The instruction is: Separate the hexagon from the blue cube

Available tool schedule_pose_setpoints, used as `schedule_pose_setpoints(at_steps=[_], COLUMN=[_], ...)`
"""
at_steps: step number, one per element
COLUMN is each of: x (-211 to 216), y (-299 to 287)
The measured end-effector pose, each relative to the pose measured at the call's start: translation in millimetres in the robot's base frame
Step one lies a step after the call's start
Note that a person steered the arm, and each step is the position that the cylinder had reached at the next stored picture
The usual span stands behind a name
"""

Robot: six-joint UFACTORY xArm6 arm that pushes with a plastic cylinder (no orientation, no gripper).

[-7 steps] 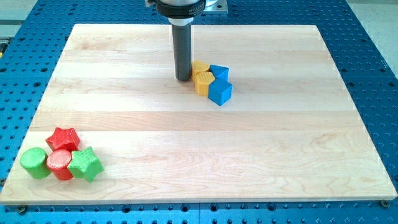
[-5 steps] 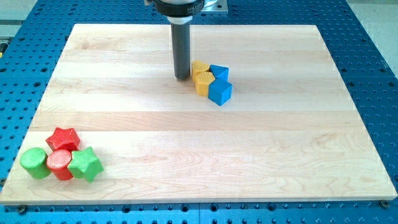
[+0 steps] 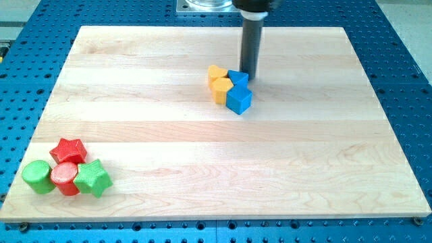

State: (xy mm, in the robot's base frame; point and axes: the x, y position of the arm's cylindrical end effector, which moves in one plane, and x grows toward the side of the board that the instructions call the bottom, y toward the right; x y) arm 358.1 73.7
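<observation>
A blue cube (image 3: 239, 100) sits near the middle of the wooden board (image 3: 216, 169), touching a yellow hexagon (image 3: 221, 89) on its left. A second yellow block (image 3: 217, 73) lies just above the hexagon, and a second blue block (image 3: 237, 78) lies above the cube. All of these touch in one tight cluster. My tip (image 3: 250, 73) stands at the cluster's upper right, right beside the upper blue block.
At the view's bottom left lies a second cluster: a red star (image 3: 69, 150), a green cylinder (image 3: 38, 176), a red cylinder (image 3: 65, 177) and a green star (image 3: 92, 178). A blue perforated table surrounds the board.
My tip has moved from the cluster's left side, beside the yellow blocks, to its upper right, beside the upper blue block. The blocks have not visibly moved.
</observation>
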Motion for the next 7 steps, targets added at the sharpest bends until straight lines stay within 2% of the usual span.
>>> schedule_pose_setpoints(at_steps=[2, 4, 5, 6, 7], x=[54.7, 67.6, 61.1, 53.7, 56.3], y=[22.7, 21.9, 15.2, -51.7, -152.5])
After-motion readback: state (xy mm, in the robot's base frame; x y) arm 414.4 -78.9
